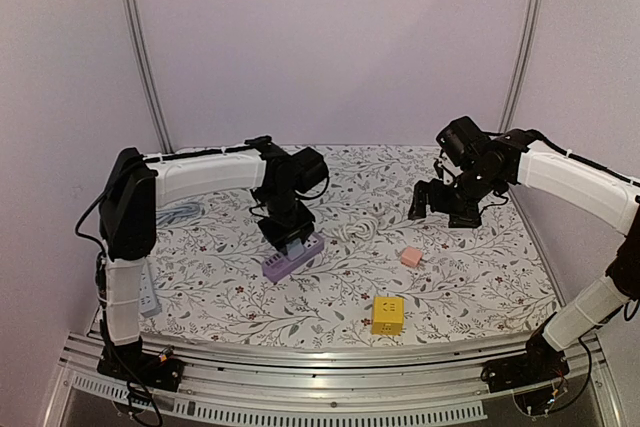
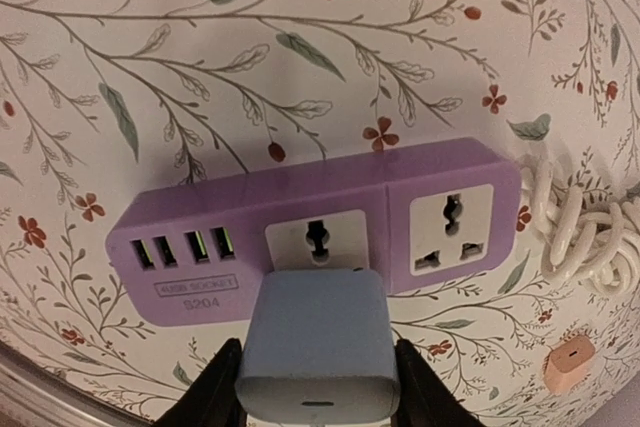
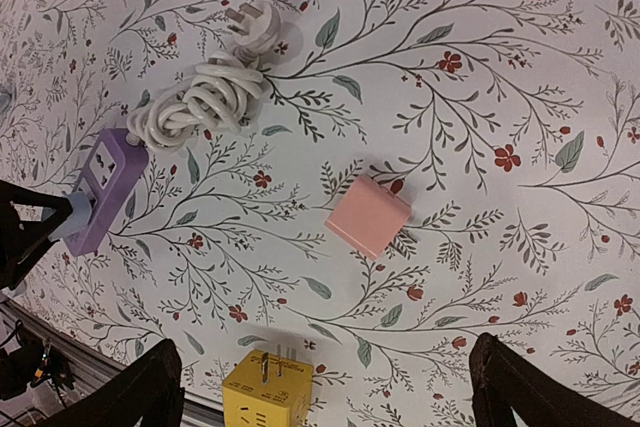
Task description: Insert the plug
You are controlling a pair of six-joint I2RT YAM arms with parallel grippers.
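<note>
The left gripper [image 2: 316, 395] is clamped on a pale blue, rounded plastic plug block [image 2: 318, 347], one finger on each flank. The block sits just ahead of the fingers, against the long purple plastic power strip [image 2: 200, 232]. It hangs over the lower part of the strip's nearer three-hole socket [image 2: 316, 237].

I'd judge this the insertion step itself: the block looks lined up with that socket. The prongs are hidden under the block, so I can't say whether they have entered. The next move would call for a straight push into the strip, keeping the block square. The strip lies loose on the flowered tablecloth [image 1: 470, 277] and could skid or tip if the push goes slantwise.

To the hand's left on the strip are four USB ports [image 2: 185, 247], and to its right is a second socket [image 2: 452, 230]. Beyond that end a coiled white cable [image 2: 580, 237] touches the strip. A small pink square block [image 2: 568, 362] lies near the hand's right. Open cloth stretches past the strip, and the table's near edge shows close behind the hand on its left.

The right gripper [image 1: 440, 202] hovers well apart with its fingers spread wide and nothing between them. Below it lie the pink block and a yellow cube adapter [image 3: 272, 392], so it doesn't crowd the left hand.
</note>
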